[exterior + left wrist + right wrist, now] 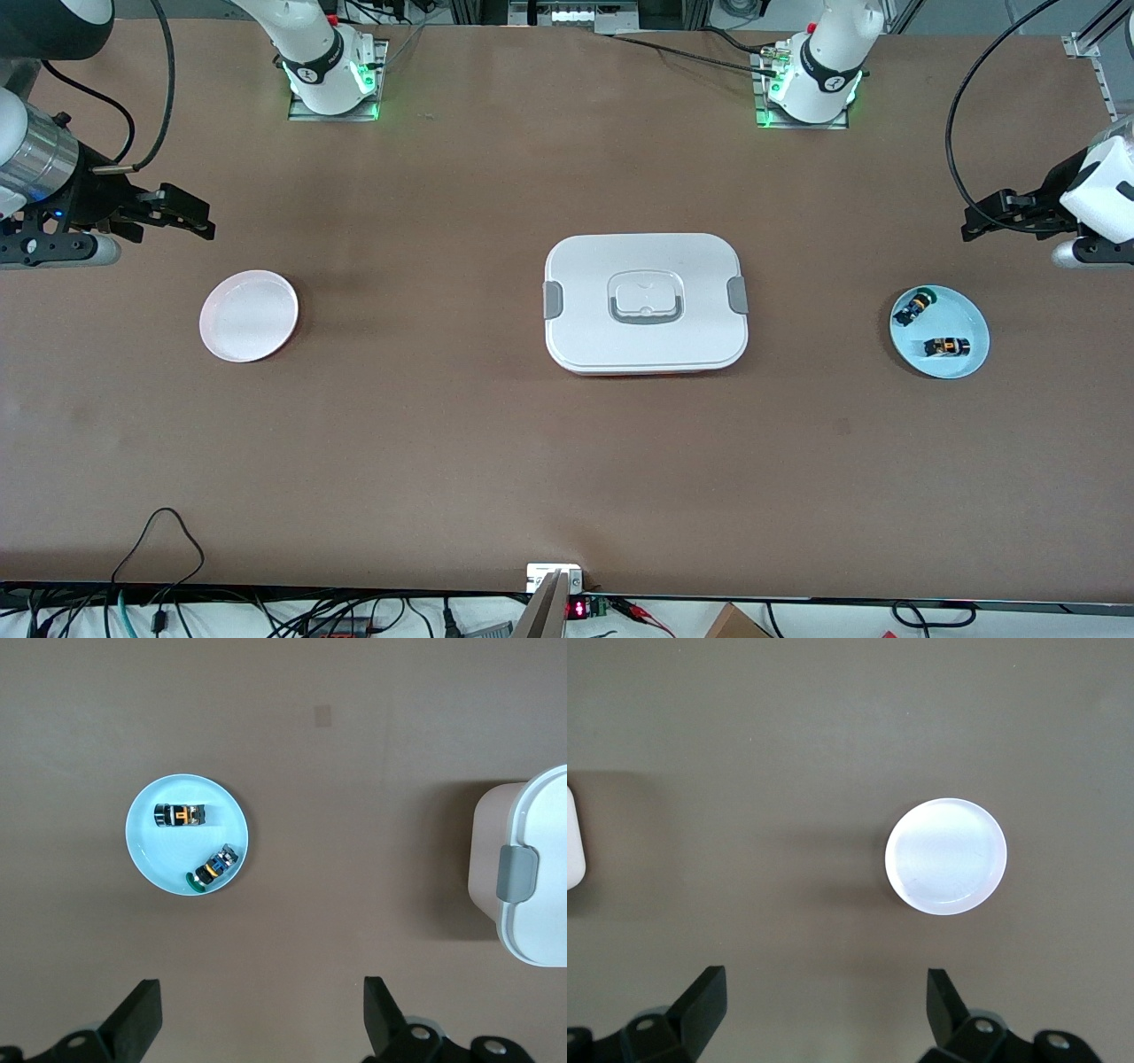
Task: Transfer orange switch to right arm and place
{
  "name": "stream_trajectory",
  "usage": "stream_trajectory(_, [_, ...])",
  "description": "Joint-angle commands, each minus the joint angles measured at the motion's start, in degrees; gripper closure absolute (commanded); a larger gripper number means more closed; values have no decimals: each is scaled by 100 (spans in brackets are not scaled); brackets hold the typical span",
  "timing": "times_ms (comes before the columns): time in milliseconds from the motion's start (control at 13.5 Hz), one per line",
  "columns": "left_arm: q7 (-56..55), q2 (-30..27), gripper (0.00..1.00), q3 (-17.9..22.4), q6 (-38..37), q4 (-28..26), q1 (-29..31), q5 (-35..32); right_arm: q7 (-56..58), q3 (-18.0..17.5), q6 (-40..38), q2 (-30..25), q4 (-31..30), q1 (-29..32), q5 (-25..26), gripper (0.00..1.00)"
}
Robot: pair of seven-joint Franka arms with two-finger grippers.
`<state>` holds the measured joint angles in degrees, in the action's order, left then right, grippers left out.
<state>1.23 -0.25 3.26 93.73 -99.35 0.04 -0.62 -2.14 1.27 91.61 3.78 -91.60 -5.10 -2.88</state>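
The orange switch (947, 346), small, rigid and likely light, lies on the blue plate (967, 312); a grasp across its black body is judged best, while the left gripper (259, 1014) and right gripper (824, 1008) are held apart above the table

The left gripper (261, 1028) hangs over bare brown bench (354, 753), its two black fingers (133, 1019) spread wide with nothing between them; a pale blue plate (151, 837) holds the orange switch (181, 815) and a green-capped switch (213, 870), lying apart; a white lidded box (540, 930) with a grey latch (517, 874) sits at the frame's edge.
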Motion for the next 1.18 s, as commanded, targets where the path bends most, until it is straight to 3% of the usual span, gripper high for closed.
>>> stream_trajectory(0, [88, 78, 0, -27, -118, 153, 57, 18, -67, -40, -37, -71, -33, 53, -2, 0])
stream_trajectory(296, [97, 200, 0, -27, -109, 257, 74, 97, -67, -40, -29, -71, -33, 53, -2, 0])
stream_trajectory(518, [106, 710, 0, -27, -109, 688, 197, 18, -67, -40, -37, -71, -33, 53, -2, 0])
stream_trajectory(888, [106, 1447, 0, -18, -22, 680, 635, 9, -76, -40, -46, -71, -33, 53, -2, 0])
stream_trajectory(1109, [176, 1983, 0, -18, 460, 557, 892, -87, -76, -40, -46, -71, -33, 53, -2, 0])
